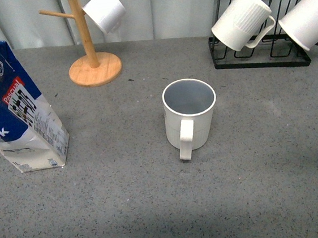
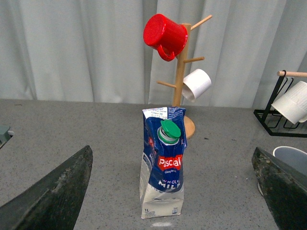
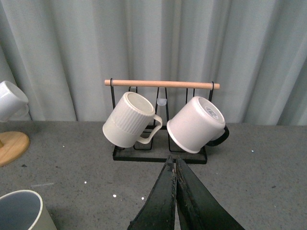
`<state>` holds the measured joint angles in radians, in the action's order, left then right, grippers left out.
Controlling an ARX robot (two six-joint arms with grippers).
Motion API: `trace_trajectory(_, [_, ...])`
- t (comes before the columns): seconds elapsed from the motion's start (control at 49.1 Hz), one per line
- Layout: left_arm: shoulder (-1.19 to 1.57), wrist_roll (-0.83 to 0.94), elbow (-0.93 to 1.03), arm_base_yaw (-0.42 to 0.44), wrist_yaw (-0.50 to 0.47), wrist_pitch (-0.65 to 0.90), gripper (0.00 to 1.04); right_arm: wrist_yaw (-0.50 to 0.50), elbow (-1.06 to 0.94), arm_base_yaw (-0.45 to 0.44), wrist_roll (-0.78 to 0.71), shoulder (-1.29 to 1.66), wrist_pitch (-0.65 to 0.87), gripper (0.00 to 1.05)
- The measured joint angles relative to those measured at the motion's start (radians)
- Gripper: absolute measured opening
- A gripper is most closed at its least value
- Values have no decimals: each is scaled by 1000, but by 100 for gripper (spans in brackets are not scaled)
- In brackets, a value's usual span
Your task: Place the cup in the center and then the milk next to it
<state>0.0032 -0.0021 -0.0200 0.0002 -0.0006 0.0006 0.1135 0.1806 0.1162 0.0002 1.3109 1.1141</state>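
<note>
The cup [image 1: 190, 116], cream-white with a grey-blue inside, stands upright mid-table with its handle toward me. Its rim also shows in the left wrist view [image 2: 290, 155] and the right wrist view [image 3: 19, 211]. The milk [image 1: 16, 111], a blue-and-white carton with a green cap, stands at the table's left edge. My left gripper [image 2: 171, 152] is open. The milk [image 2: 163, 177] stands ahead of it, between the lines of the two fingers and apart from them. My right gripper [image 3: 173, 160] is shut on nothing and points at the black rack. Neither arm shows in the front view.
A wooden mug tree [image 1: 93, 63] at the back left carries a small white cup [image 1: 105, 10] and a red mug [image 2: 164, 31]. At the back right, a black wire rack [image 1: 261, 60] holds a ribbed white mug [image 1: 242, 19] and a smooth white mug [image 1: 310, 18].
</note>
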Motion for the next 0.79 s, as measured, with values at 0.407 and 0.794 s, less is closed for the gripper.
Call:
trace_trajectory(0.407, [0,0,0,0,0,0,98,-108,-133,-113,0,-362,-230,1])
trace_trajectory(0.794, [0,0,0,0,0,0,98,-112,-175,-114,0,-734,-546,1])
